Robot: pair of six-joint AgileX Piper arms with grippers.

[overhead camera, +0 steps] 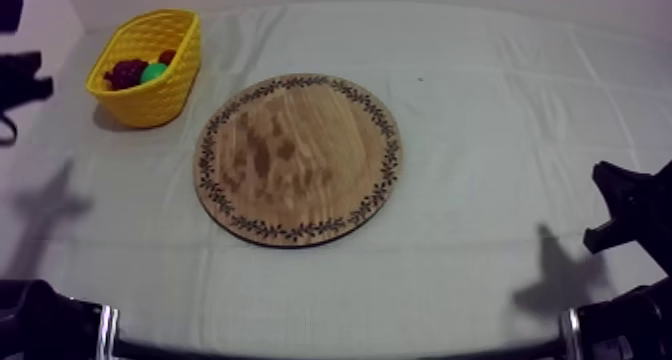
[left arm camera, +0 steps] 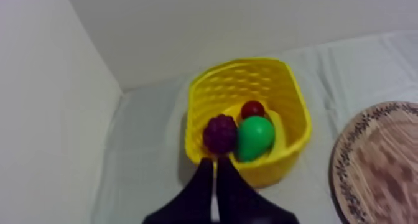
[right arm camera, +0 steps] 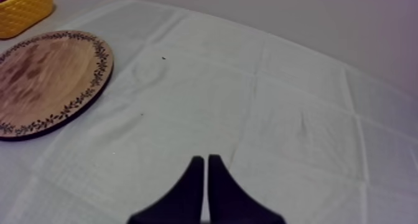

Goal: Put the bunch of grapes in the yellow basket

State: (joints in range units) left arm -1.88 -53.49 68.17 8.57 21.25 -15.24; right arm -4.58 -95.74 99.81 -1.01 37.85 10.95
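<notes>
Three fruits in yellow basket (left arm camera: pixel 292 96): bunch of grapes (left arm camera: pixel 219 134), pear (left arm camera: pixel 255 137), small red fruit (left arm camera: pixel 252 108). Grapes just ahead of left gripper (left arm camera: pixel 214 161), fingers pressed together, empty. Wooden board (overhead camera: pixel 298 159) bare. Right gripper (right arm camera: pixel 205 158) likewise closed, empty, well apart from basket. Left arm nearer. Task judged complete.
</notes>
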